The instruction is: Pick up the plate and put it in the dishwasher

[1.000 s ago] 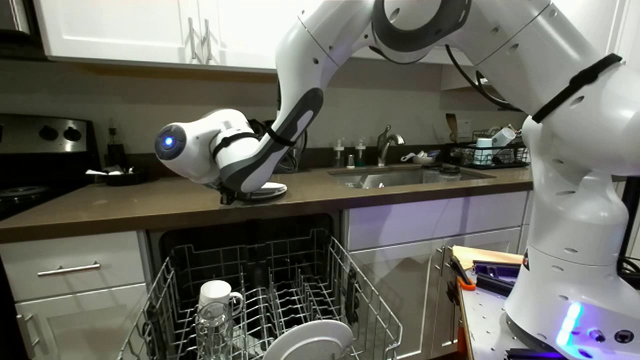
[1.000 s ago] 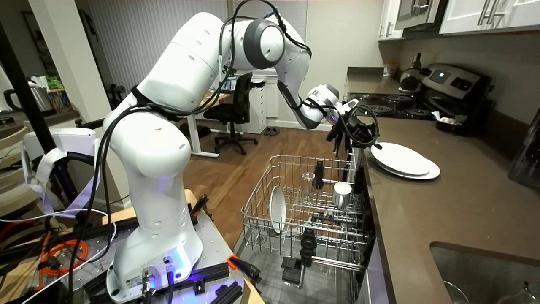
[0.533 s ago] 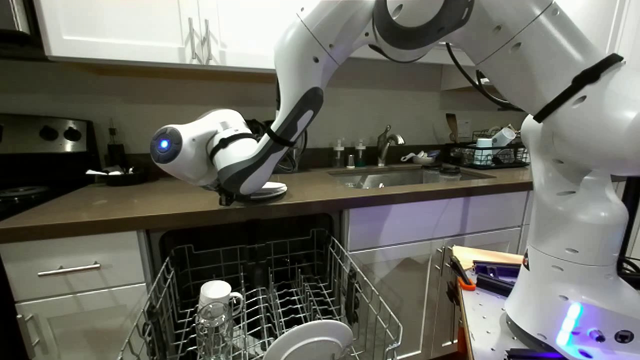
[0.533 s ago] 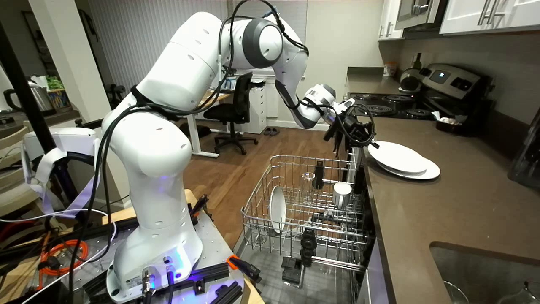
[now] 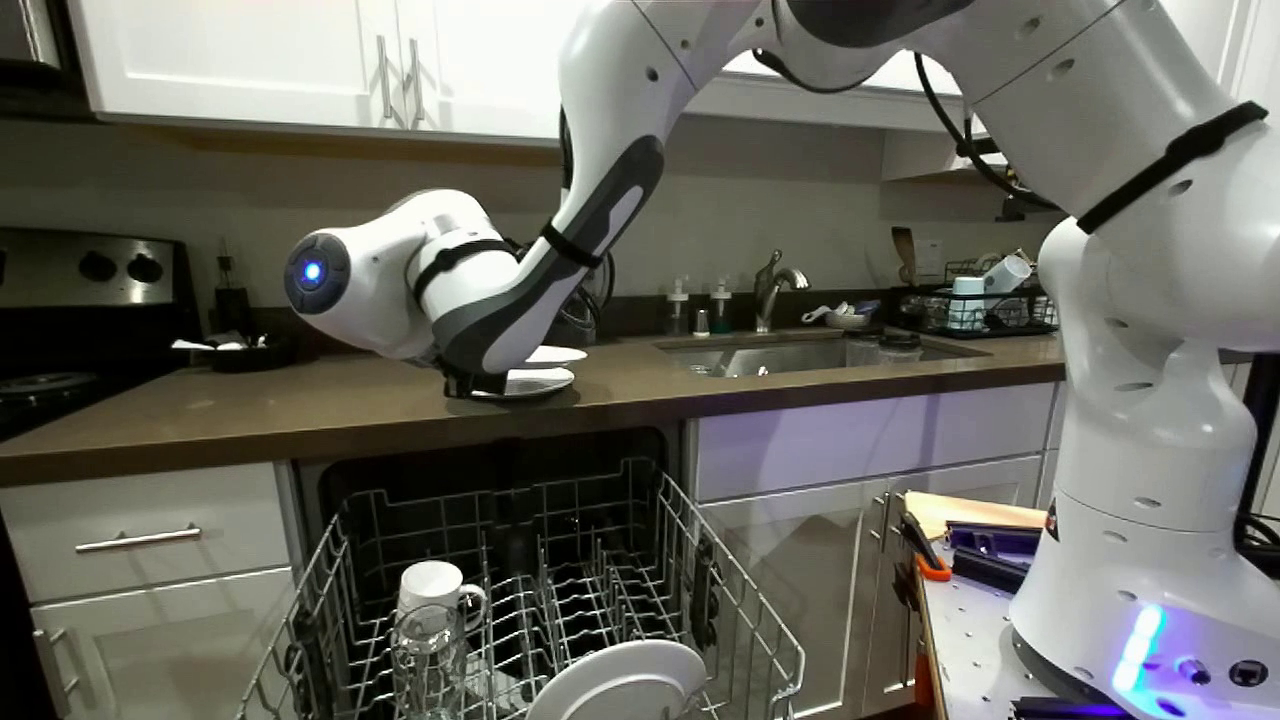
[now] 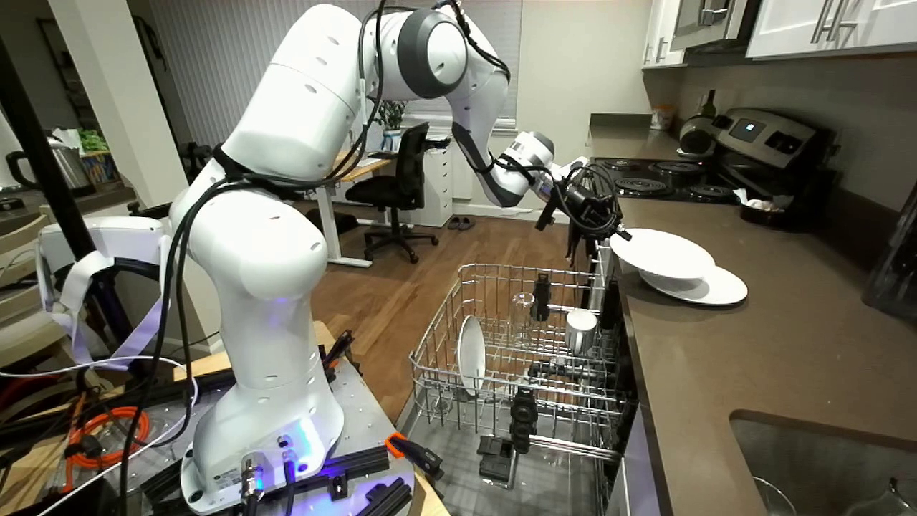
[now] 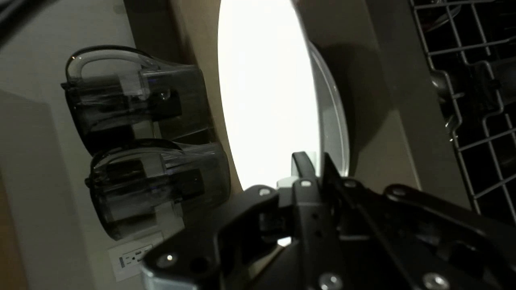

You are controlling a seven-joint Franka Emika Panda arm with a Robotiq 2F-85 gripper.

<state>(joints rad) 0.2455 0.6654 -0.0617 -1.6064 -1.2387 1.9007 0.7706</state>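
The gripper (image 7: 319,164) is pinching the white plate (image 7: 270,88) by its edge, and the plate hangs, tipped, over a lower plate (image 6: 706,288) on the brown counter (image 6: 774,365). In an exterior view there looks to be a little gap between these 2 plates, so this seems to be the lifting step. The best way is to go up slow and smooth, so the rim does not scrape or push the lower plate. A plate held by just 1 edge may droop or twist, so no jerks. Do not swing it back at the 2 clear jugs (image 7: 173,96). Next, I think, bring it out over the dishwasher (image 5: 490,462) and turn it until it stands on its edge, like the standing plate (image 6: 471,355) in the rack (image 5: 735,570). Steer well away from the white mug (image 5: 430,583) and the glass mug (image 5: 425,645). Lower it gently, and let go only when the rack holds it up.
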